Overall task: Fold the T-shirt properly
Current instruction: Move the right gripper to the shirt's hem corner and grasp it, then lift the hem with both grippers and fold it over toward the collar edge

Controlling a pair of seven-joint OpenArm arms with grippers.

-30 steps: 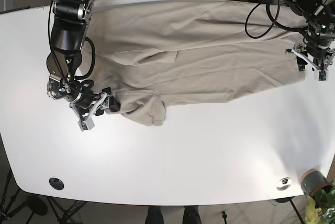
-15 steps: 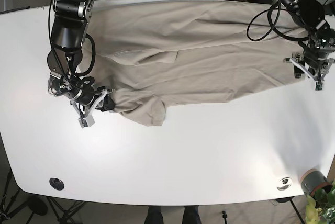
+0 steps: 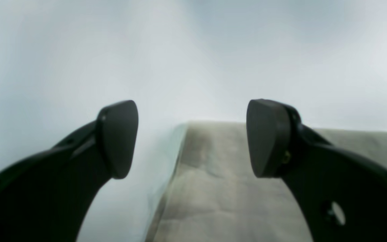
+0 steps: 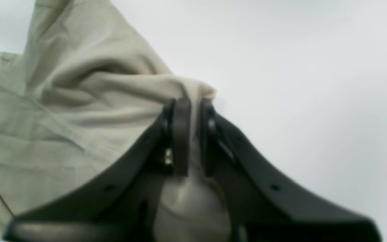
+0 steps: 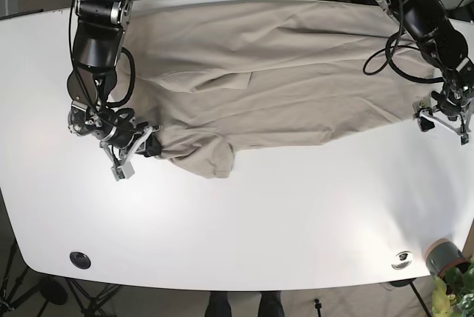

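A beige T-shirt point(image 5: 296, 72) lies spread across the far half of the white table point(image 5: 259, 213), with a bunched sleeve at its left front. My right gripper point(image 5: 150, 146) is at that sleeve. In the right wrist view the right gripper point(image 4: 193, 104) is shut on a raised fold of the T-shirt point(image 4: 79, 117). My left gripper point(image 5: 443, 119) hovers at the shirt's right edge. In the left wrist view the left gripper point(image 3: 191, 137) stands open, and a corner of the T-shirt point(image 3: 230, 188) lies flat below the gap between the fingers.
A black round fitting point(image 5: 79, 259) sits near the front left table edge and a silver one point(image 5: 402, 259) near the front right. A grey pot point(image 5: 443, 256) with a plant stands off the front right corner. Cables point(image 5: 385, 28) hang over the shirt's right end.
The left gripper has moved toward the front along the shirt's right edge. The right gripper has closed in on the bunched sleeve and now pinches it.
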